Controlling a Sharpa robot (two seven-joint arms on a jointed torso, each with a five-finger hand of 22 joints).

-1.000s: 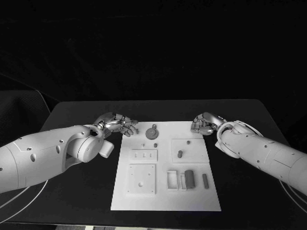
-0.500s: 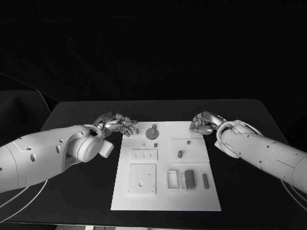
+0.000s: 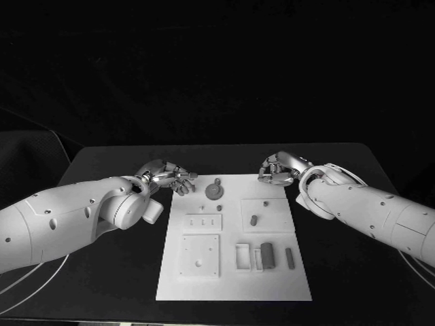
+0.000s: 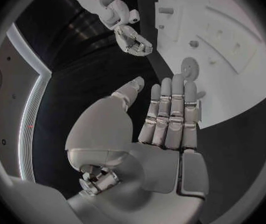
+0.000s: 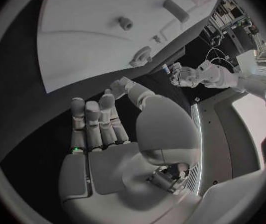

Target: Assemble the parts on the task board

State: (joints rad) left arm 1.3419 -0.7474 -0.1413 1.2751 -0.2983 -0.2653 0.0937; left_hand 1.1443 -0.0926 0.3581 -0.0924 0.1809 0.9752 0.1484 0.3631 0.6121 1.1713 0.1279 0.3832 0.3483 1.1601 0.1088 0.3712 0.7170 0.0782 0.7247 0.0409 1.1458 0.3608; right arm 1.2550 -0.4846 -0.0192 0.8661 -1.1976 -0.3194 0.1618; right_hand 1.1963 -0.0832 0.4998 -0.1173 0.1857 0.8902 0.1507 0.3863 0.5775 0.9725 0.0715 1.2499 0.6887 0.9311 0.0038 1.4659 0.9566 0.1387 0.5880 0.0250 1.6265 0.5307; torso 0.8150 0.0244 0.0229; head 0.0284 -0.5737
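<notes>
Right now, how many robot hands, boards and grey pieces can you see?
Silver many-fingered robot hands: 2
White flat task board: 1
Dark grey pieces plainly on it: 7
Total: 10

Two smooth white-shelled arms, the left arm and the right arm, dotted with small dark screw holes, end in silver segmented left hand and right hand; thin pale cables trail beneath.
</notes>
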